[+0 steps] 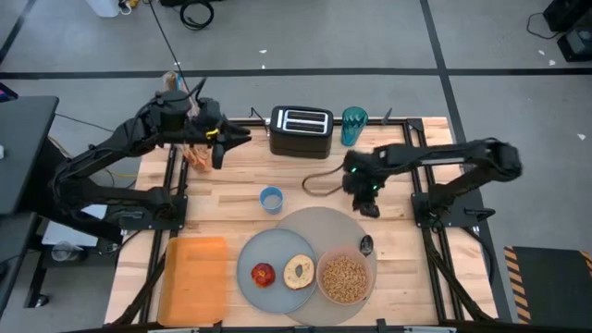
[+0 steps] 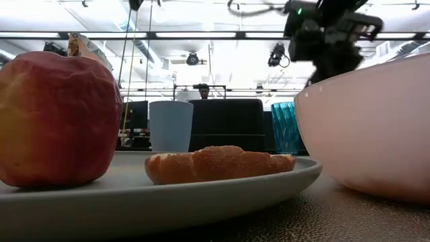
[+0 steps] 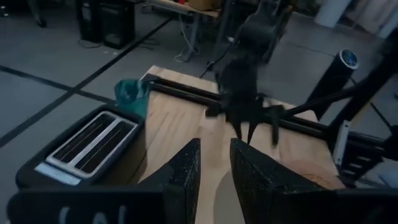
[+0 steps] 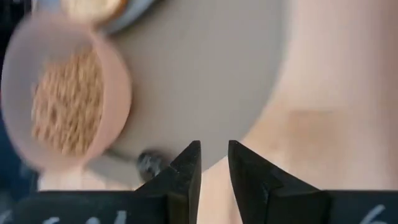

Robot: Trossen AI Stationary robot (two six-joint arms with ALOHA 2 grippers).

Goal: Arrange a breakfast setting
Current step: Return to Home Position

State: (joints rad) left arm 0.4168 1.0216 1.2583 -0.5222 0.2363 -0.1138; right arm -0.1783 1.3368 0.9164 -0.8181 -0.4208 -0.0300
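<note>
"Starting at the near edge, what lies on the pale wooden surface (image 1: 231, 199)?"

"A flat orange rectangular tray (image 1: 195, 277) at the left, and beside it the large round grey mat (image 1: 324, 227). The grey-blue plate (image 1: 277, 248) sits on the mat's left side with the red apple (image 1: 264, 274) and the toasted bagel half (image 1: 299, 271) side by side on it, apple to the left."

"And the pink bowl (image 2: 369, 128)?"

"On the mat's right side, just beside the plate, full of tan cereal (image 1: 345, 279). The small dark spoon (image 1: 366, 245) lies on the mat just beyond the bowl, toward the mat's right rim."

"Farther back?"

"A small pale-blue cup (image 1: 271, 199) stands on the wood just beyond the mat's far left rim. The right tool (image 1: 367, 209) hangs above the mat's far right rim, past the spoon, pointing down; its fingers stand a narrow gap apart with nothing between them. Its arm reaches in from the surface's right side."

"What is along the far edge?"

"A black two-slot toaster (image 1: 302, 131), its cord (image 1: 319, 182) at its left, and the teal cup (image 1: 354, 125) just to its right. Both cups stand upright. The left tool (image 1: 239, 137) is raised at the far left, aimed toward the toaster's side, fingers likewise a slim gap apart and empty."
</note>
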